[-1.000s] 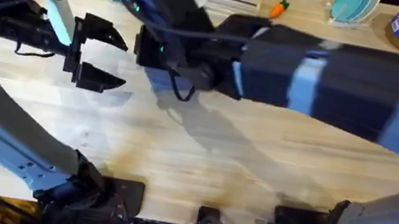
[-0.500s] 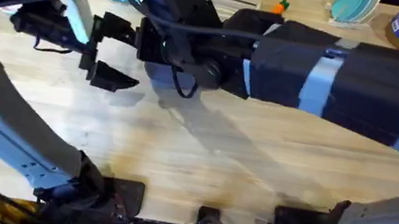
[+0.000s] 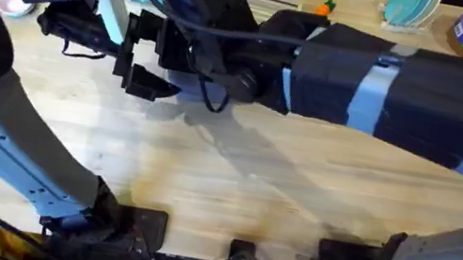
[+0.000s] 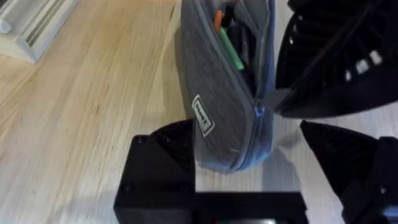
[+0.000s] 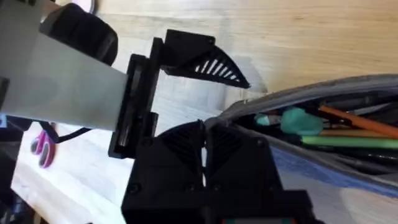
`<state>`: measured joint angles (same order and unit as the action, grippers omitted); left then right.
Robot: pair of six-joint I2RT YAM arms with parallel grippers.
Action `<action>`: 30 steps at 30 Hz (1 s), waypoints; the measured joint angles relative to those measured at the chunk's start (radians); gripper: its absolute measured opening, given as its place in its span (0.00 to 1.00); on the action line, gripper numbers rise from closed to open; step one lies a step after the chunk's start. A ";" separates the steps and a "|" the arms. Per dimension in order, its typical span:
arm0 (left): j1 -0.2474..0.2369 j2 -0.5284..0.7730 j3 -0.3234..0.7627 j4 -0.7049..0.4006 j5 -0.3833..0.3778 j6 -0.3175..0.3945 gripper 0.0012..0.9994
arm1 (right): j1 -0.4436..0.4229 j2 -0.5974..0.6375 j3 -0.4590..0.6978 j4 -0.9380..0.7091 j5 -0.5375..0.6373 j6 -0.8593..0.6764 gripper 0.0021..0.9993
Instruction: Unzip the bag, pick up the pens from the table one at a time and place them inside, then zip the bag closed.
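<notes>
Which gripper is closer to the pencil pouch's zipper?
Right. The right gripper is shut on the pencil pouch's zipper; the left gripper is open, straddling the pouch's end.

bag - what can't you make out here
- Bag from overhead: hidden under the right arm.
- Bag's far end, left wrist view: cut off by the frame edge.
- Pens inside: they overlap, so the count is unclear.
- Zipper pull, right wrist view: hidden behind the right claw.

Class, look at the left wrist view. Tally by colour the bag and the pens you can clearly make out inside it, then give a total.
grey bag: 1
green pen: 1
orange pen: 1
Total: 3
</notes>
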<state>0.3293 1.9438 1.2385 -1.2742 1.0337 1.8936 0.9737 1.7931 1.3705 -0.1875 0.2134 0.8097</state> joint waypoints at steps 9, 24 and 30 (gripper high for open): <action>-0.053 0.000 0.000 0.086 0.018 -0.097 0.74 | 0.000 0.000 0.000 0.000 0.000 0.000 0.03; -0.056 0.000 -0.002 0.105 0.010 -0.195 0.05 | -0.058 0.000 0.000 -0.062 -0.007 -0.010 0.03; -0.062 0.000 -0.002 0.108 0.007 -0.211 0.04 | -0.140 0.000 0.000 -0.124 -0.066 -0.010 0.03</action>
<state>0.2678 1.9438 1.2366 -1.1660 1.0405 1.6825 0.8334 1.7930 1.3705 -0.3118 0.1474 0.7997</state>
